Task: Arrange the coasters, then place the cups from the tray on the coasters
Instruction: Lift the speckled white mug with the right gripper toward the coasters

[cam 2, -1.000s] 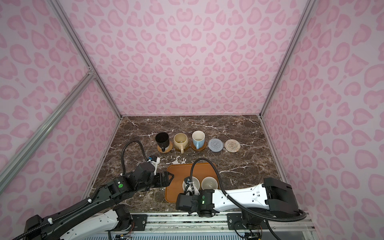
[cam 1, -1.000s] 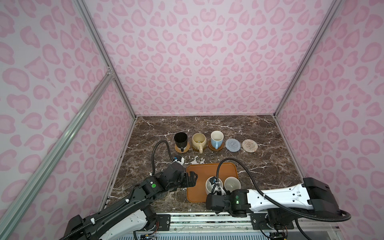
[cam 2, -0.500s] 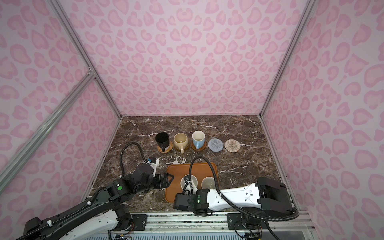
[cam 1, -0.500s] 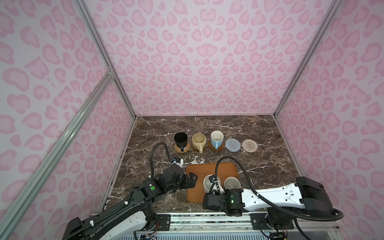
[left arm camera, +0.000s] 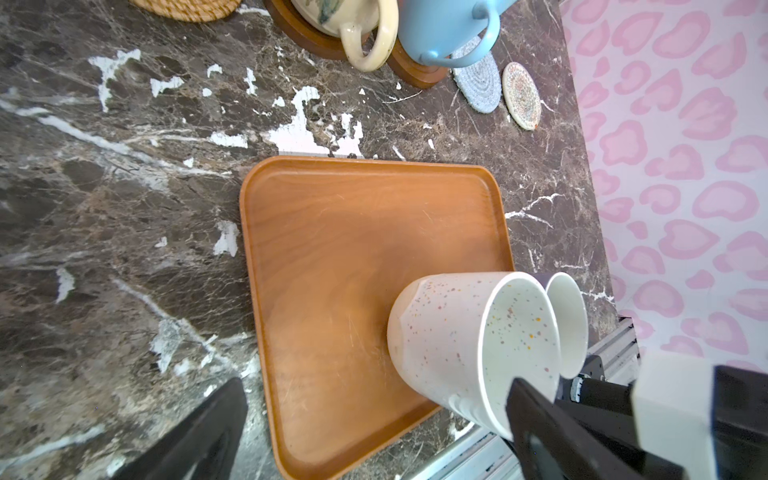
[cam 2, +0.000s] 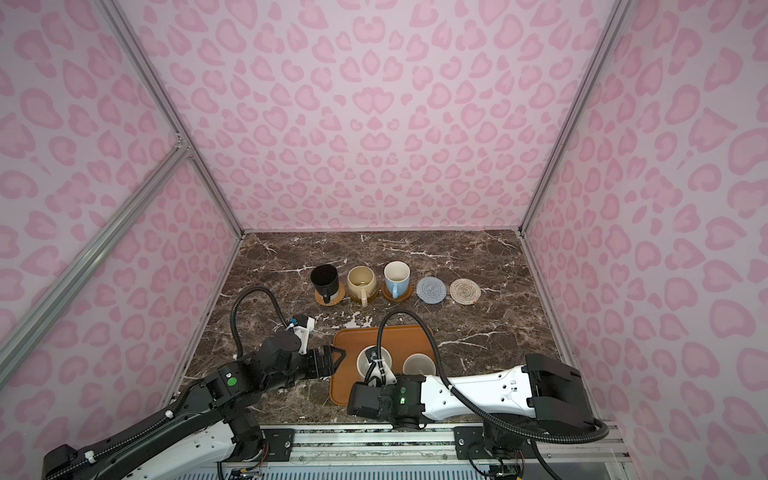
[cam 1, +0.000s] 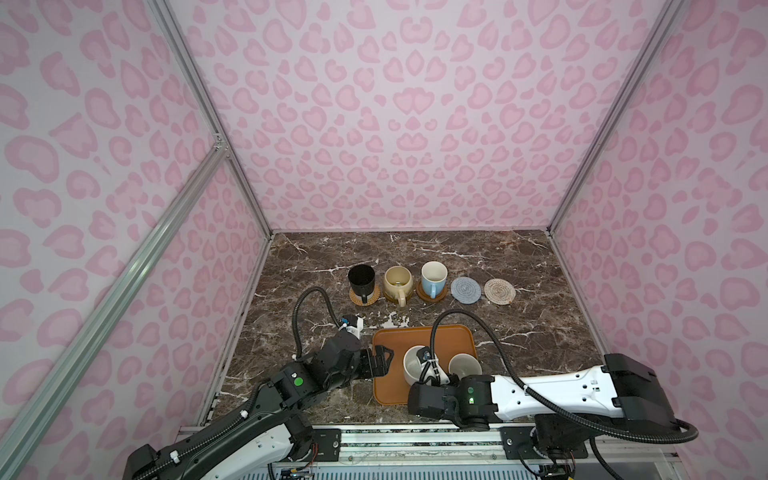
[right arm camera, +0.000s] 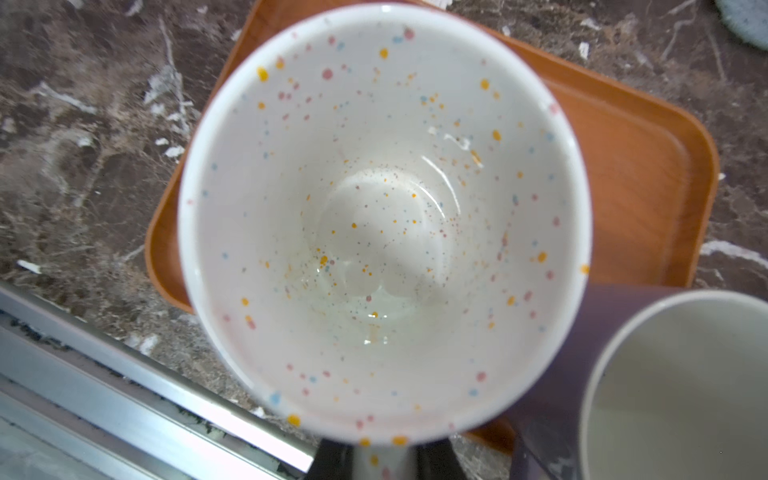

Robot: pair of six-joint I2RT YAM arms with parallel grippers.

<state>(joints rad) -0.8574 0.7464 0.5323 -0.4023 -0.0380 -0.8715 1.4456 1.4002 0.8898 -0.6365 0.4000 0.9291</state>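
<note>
In both top views the orange-brown tray (cam 1: pixel 424 336) (cam 2: pixel 384 338) lies near the front edge. On it are a speckled white cup (cam 1: pixel 414 365) (cam 2: pixel 372 363) and a lavender cup (cam 1: pixel 464 365) (cam 2: pixel 419 365). My right gripper (right arm camera: pixel 382 461) is shut on the speckled cup's (right arm camera: pixel 382 224) handle, and I cannot tell whether the cup is lifted. My left gripper (cam 1: pixel 380 361) (left arm camera: pixel 374 432) stands open and empty at the tray's (left arm camera: pixel 353 249) left edge. Behind, a black cup (cam 1: pixel 361 279), a cream-yellow cup (cam 1: pixel 398 282) and a light blue cup (cam 1: pixel 434 276) stand on coasters. A grey-blue coaster (cam 1: pixel 466 289) and a beige coaster (cam 1: pixel 499 291) are bare.
Pink patterned walls close in the brown marble table (cam 1: pixel 519 332) on three sides. A metal rail (cam 1: pixel 415 440) runs along the front edge just in front of the tray. The lavender cup (right arm camera: pixel 681 386) stands right beside the held cup, nearly touching it.
My right gripper has shut on the speckled cup's handle, and arm and cup have shifted slightly toward the back. The left arm has barely moved and stays open.
</note>
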